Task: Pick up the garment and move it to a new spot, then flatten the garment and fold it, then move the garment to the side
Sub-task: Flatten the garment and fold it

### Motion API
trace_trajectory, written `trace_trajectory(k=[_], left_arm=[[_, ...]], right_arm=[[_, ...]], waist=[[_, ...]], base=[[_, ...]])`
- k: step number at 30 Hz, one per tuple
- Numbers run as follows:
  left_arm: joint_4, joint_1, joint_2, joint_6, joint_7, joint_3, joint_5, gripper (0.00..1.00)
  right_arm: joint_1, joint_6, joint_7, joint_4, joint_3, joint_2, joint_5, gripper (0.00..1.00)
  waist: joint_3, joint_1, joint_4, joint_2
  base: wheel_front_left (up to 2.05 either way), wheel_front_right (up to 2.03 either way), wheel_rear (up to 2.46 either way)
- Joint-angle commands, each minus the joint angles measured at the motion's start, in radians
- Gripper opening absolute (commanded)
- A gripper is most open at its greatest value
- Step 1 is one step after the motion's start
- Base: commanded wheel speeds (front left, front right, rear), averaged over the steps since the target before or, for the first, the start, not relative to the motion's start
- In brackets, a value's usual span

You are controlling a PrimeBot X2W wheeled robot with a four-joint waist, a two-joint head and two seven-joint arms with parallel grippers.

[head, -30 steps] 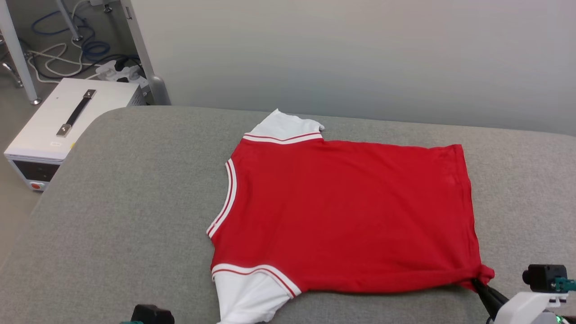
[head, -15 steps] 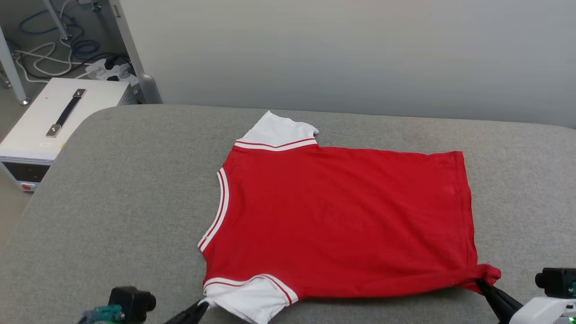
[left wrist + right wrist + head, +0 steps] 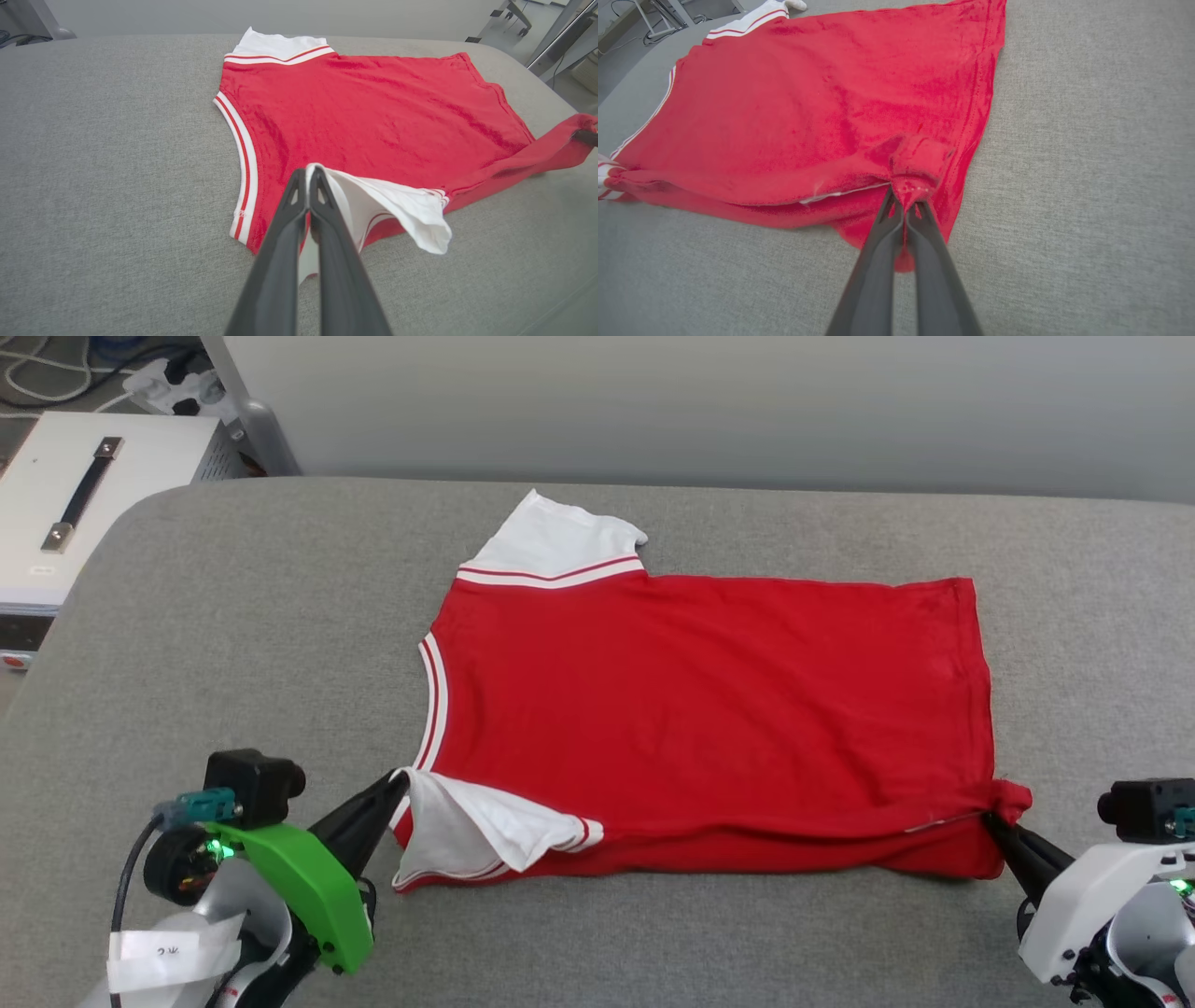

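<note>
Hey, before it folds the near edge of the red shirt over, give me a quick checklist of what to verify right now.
1. Grip of the left claw on the near white sleeve: ok, shut on it.
2. Grip of the right claw on the near hem corner: ok, shut on it.
3. Near edge raised off the grey table between them: ok.
4. Rest of the shirt lying flat: ok, faint wrinkles.
5. Held sleeve smooth: not ok, it droops folded over.
6. Both cloth layers caught in each claw: cannot tell.
</note>
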Motion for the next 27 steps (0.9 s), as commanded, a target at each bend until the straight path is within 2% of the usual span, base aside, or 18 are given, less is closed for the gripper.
trace_trajectory(k=[1, 10, 23, 24, 25, 27], left_arm=[[0.024, -0.047, -0.009, -0.007, 0.004, -0.008, 0.015, 0.00], [0.184, -0.203, -0.026, -0.018, 0.001, -0.034, 0.048, 0.00], [0.427, -0.374, -0.056, -0.026, -0.015, -0.158, 0.070, 0.00], [0.452, -0.383, -0.061, -0.026, -0.024, -0.163, 0.073, 0.66], [0.480, -0.392, -0.067, -0.026, -0.036, -0.167, 0.079, 1.00], [0.529, -0.402, -0.084, -0.024, -0.060, -0.171, 0.087, 1.00]], right_arm=[[-0.026, -0.001, 0.010, 0.003, -0.003, 0.011, -0.013, 0.00], [-0.138, -0.001, 0.059, 0.063, 0.006, 0.041, -0.072, 0.00], [-0.222, -0.001, 0.081, 0.128, 0.038, 0.047, -0.104, 0.00], [-0.226, -0.001, 0.082, 0.135, 0.039, 0.049, -0.109, 0.36], [-0.229, -0.001, 0.080, 0.143, 0.035, 0.055, -0.113, 1.00], [-0.231, -0.001, 0.079, 0.152, 0.036, 0.063, -0.120, 1.00]], waist=[[0.046, 0.0000, -0.019, 0.0000], [0.122, 0.0000, -0.045, 0.0000], [0.186, 0.0000, -0.064, 0.0000], [0.187, 0.0000, -0.064, 0.0000], [0.185, 0.0000, -0.064, 0.0000], [0.176, 0.0000, -0.064, 0.0000]], base=[[0.00, 0.00, 0.00], [0.00, 0.00, 0.00], [0.00, 0.00, 0.00], [0.00, 0.00, 0.00], [0.00, 0.00, 0.00], [0.00, 0.00, 0.00]])
